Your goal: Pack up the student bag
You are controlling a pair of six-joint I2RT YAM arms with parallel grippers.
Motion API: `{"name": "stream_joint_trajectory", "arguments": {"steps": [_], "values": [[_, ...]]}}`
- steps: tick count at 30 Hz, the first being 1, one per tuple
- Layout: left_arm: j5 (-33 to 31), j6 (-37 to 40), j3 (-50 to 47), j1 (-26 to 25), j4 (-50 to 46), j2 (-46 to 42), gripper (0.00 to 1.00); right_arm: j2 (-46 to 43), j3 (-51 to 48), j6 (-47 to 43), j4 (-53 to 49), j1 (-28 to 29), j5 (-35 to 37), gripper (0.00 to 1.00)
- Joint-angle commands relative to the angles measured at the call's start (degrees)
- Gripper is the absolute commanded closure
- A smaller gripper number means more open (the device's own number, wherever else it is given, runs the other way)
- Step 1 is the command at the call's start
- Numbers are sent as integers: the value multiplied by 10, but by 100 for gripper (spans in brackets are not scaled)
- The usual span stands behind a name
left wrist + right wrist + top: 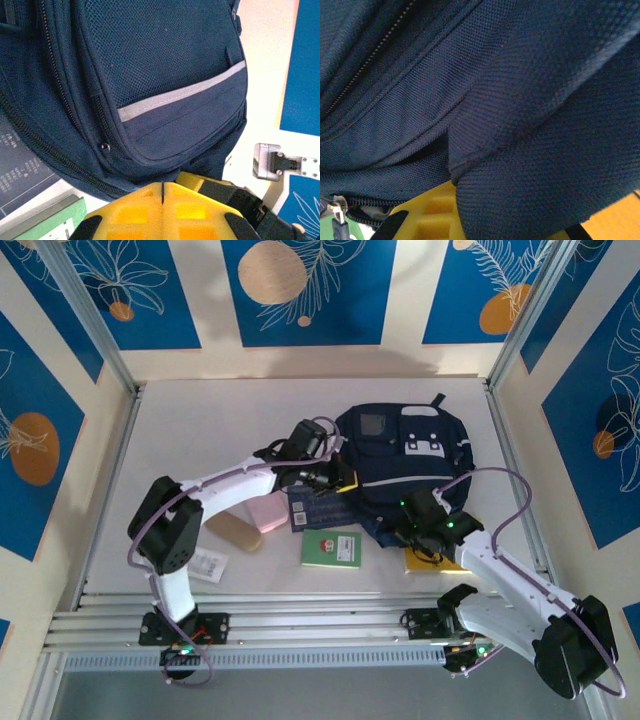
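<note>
The student bag [400, 465], navy with a grey-white front patch, lies flat on the right half of the table. My left gripper [340, 482] is at its left side. In the left wrist view the yellow fingers [163, 189] are shut, their tips over the bag's lower edge [165, 100] under a grey-striped mesh pocket. Whether fabric is pinched there I cannot tell. My right gripper [425, 523] is at the bag's near right edge. In the right wrist view it [457, 182] is shut on a fold of the navy fabric [520, 150], which drapes over and hides one finger.
Near the bag's front lie a blue book [315, 510], a green notebook [332, 549], a pink item [268, 512], a tan case [233, 531], a white packet [208, 564] and a yellow book [432, 561] under my right wrist. Metal rails [300, 625] run along the near edge.
</note>
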Motion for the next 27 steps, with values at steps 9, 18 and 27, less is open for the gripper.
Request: {"name": "stream_joint_trajectory", "arguments": {"steps": [9,18,27], "values": [[10,182,61,-72,-158,39,55,-9,23,-45,-23,-7,-9,100],[36,197,85,-93,-166,83,52,-10,29,-46,-27,-8,-11,100],[63,172,94,-99,-126,110,52,-6,27,-45,-17,-10,-19,100]]}}
